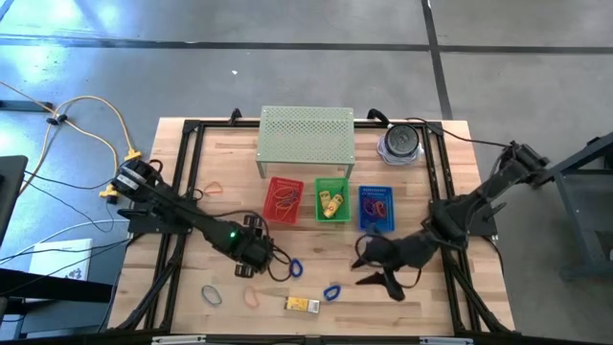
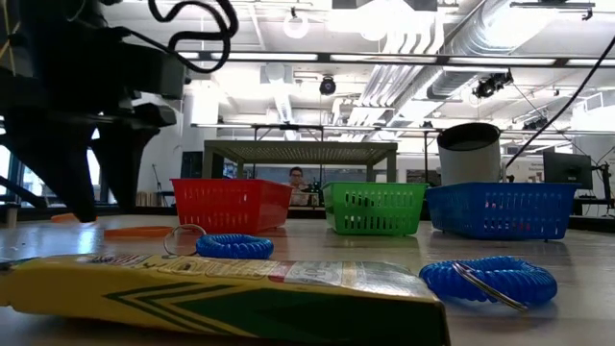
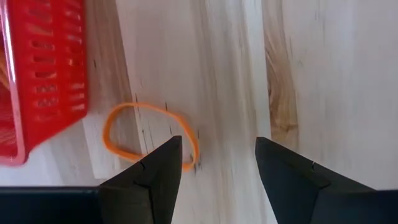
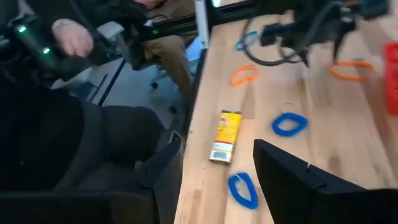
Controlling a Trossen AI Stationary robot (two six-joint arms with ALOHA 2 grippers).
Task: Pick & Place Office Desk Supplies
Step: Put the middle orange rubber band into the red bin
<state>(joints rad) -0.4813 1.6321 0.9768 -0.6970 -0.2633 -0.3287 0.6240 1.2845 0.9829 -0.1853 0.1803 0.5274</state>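
My left gripper hangs open, pointing steeply down, over an orange rubber band that lies flat on the wood beside the red basket. One of its fingertips stands over the band's edge. My right gripper is open and empty above the table, near the blue basket. A yellow box, two blue loops, another orange band and a pale loop lie near the front edge.
Red, green and blue baskets stand in a row mid-table, with a perforated green shelf and a grey cup behind them. An orange band lies far left. A person's hand shows beyond the table's edge.
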